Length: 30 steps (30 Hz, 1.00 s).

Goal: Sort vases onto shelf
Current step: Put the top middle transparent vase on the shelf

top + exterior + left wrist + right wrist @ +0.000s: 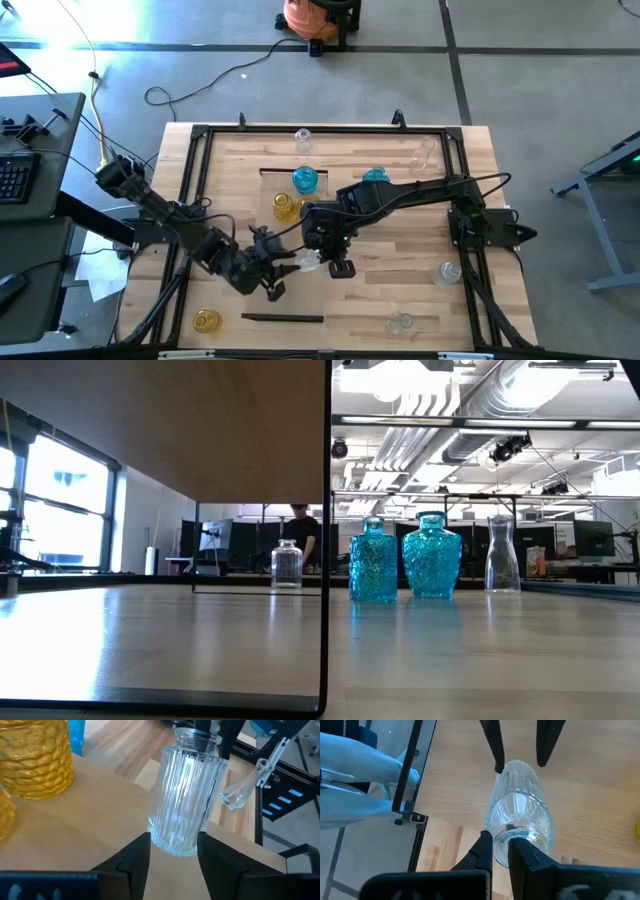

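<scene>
Pinched at its rim by your right fingers (501, 851), the clear ribbed vase (519, 812) hangs tilted over the pale shelf (65, 835) mid-surface. Your left fingers (173, 854) stand apart around its base, gripping nothing. Thin rim purchase could slip, dropping glass against the yellow vase (36, 756) nearby.

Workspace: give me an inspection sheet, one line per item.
Surface: plank tabletop in a dark frame, with the pale shelf on it.
Job's things: ribbed clear vase in a handover between both arms; yellow vases on the shelf; two blue vases and clear ones standing farther off.
Clutter: a long black bar on the tabletop.
Grippers: left gripper open around the ribbed vase's base; right gripper shut on its neck.
Cables: loose cable on the floor.
Surroundings: keyboard desk, orange vacuum, person in the background.
</scene>
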Motion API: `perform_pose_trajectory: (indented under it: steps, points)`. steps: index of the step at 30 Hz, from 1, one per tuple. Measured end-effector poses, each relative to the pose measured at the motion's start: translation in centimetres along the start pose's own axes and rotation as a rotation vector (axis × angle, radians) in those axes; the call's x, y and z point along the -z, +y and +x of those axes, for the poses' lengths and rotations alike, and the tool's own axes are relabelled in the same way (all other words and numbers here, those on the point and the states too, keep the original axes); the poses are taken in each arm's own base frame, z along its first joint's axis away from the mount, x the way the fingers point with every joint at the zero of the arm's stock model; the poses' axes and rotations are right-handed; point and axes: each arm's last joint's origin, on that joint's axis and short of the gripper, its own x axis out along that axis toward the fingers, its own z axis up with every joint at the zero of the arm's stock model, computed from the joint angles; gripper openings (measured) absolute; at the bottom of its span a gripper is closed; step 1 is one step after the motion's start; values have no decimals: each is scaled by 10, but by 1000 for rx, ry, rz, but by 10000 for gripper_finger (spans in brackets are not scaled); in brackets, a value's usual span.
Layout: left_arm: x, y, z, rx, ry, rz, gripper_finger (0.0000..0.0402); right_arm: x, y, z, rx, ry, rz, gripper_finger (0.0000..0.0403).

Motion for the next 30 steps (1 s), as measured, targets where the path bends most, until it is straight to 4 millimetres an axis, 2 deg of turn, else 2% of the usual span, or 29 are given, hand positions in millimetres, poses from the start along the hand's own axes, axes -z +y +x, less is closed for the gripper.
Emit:
perform_pose_trajectory:
  steps: [17,25,30]
  points:
    - [-6,1,6,82,46,-9,120,0,0,0,-10,-3,-12,5]
    - [5,-4,23,60,85,-30,103,-2,0,0,1,-16,-18,6]
    - [17,-4,34,44,138,-24,94,-5,0,0,14,-50,-30,22]
